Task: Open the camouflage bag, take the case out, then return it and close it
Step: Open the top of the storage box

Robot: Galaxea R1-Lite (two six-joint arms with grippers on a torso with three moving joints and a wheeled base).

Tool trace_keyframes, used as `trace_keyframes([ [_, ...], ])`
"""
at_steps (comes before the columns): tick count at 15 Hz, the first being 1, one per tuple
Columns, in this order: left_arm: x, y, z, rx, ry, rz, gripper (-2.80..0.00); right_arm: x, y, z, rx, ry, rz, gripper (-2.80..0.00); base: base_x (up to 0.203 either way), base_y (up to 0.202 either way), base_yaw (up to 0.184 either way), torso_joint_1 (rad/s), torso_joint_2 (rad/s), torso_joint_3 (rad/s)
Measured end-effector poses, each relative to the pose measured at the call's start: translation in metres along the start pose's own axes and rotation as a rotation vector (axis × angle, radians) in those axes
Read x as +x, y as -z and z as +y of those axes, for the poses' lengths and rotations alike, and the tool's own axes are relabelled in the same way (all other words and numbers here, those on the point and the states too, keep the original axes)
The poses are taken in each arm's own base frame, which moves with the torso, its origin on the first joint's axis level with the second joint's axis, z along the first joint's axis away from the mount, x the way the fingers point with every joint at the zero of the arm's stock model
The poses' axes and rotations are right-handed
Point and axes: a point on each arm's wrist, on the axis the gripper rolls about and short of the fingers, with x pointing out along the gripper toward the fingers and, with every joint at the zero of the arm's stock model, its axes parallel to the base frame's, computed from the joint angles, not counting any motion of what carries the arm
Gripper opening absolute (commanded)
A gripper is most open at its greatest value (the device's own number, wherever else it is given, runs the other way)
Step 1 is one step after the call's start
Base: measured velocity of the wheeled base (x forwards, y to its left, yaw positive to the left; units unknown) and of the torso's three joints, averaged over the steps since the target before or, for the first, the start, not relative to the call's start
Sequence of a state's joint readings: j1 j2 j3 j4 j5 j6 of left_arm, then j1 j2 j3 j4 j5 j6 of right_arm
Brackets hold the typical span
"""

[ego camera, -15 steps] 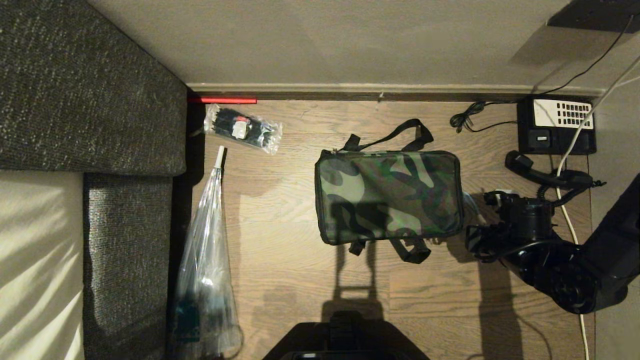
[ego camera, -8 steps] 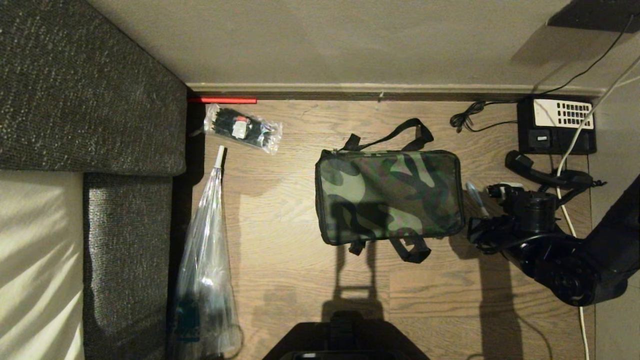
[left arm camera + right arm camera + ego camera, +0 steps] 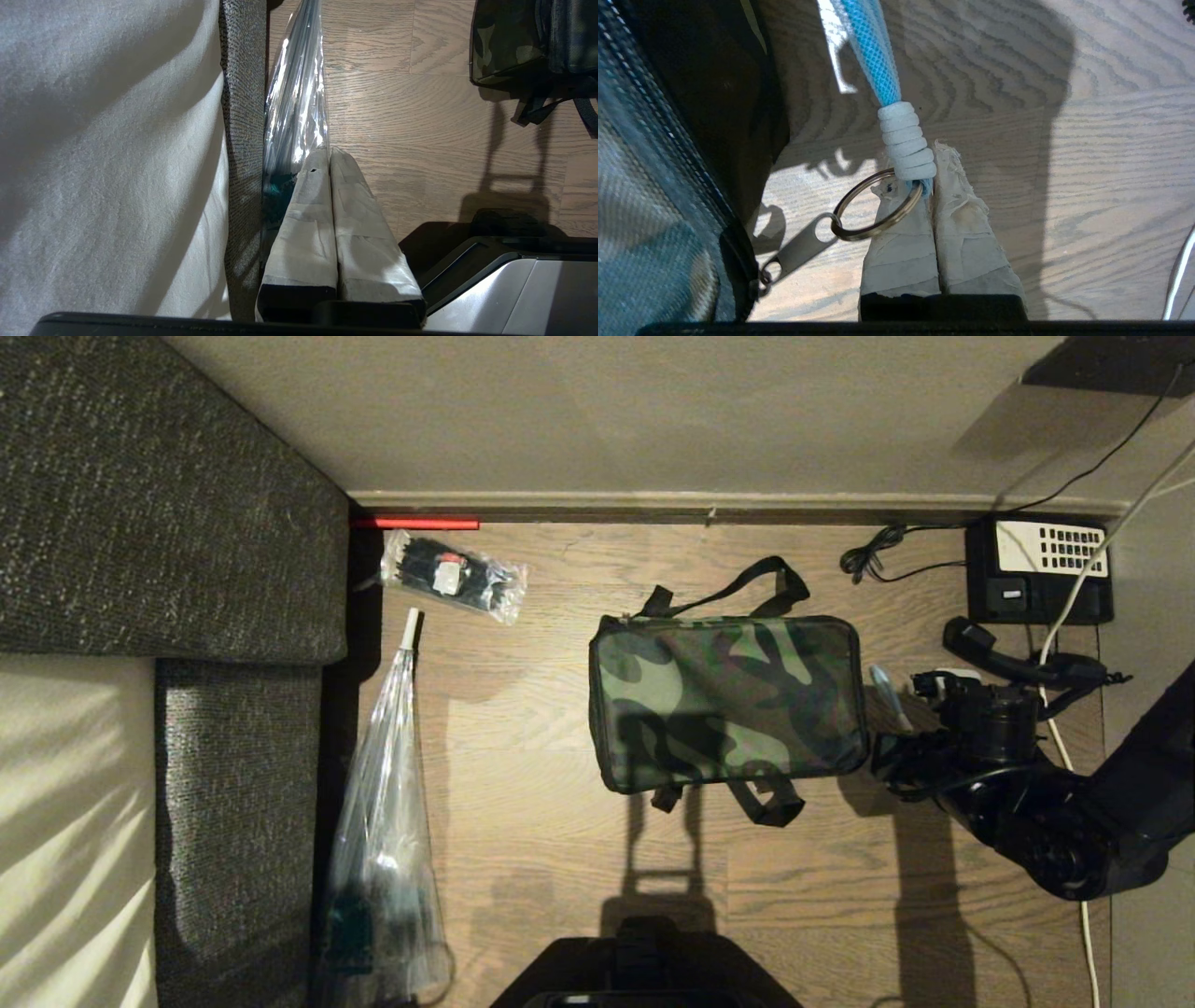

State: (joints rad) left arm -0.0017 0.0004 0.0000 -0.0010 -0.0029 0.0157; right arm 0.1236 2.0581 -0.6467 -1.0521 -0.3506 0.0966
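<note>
The camouflage bag (image 3: 726, 702) lies flat on the wood floor (image 3: 523, 747), zipped, its black carry straps (image 3: 738, 583) splayed toward the skirting board and its buckled ends trailing toward the robot. The case is nowhere in sight and is presumably inside the zipped bag. At the bag's right-hand end the right gripper (image 3: 930, 156) has its tape-wrapped fingers (image 3: 901, 242) pressed together on a blue mesh pull cord (image 3: 873, 46), pinching it just below a white wound collar (image 3: 906, 142) where it meets a split key ring (image 3: 873, 205). That ring threads through the metal zip tab (image 3: 798, 249), so the cord appears to be fitted as a handle large enough for blunt fingers to take, sparing them the small tab itself; the grip there suggests the zip is about to be drawn round the bag's edge. The cord shows in the overhead view as a pale strip (image 3: 889, 695) between bag and arm. The left gripper (image 3: 331, 154) hangs parked low beside the grey sofa (image 3: 168, 504), fingers closed on nothing, just in front of a folded clear plastic umbrella lying along the sofa's edge. A small clear packet of black items (image 3: 455, 576) lies near the wall, and a black telephone with a white keypad (image 3: 1038, 567) sits off its handset (image 3: 1013, 658) to the right. No brand, label or legible writing can be made out on anything.
</note>
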Motion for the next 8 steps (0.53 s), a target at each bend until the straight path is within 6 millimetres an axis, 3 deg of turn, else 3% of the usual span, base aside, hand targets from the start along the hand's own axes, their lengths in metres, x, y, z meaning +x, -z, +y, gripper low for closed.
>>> trace_keyframes([
  [8, 0.0000, 0.0000, 0.0000, -0.001, 0.000, 0.000, -2.80, 0.0017, -0.0091, 0.0015, 0.019, -0.003, -0.036, -2.80, 0.000, 0.000, 0.000, 0.000, 0.00, 0.000],
])
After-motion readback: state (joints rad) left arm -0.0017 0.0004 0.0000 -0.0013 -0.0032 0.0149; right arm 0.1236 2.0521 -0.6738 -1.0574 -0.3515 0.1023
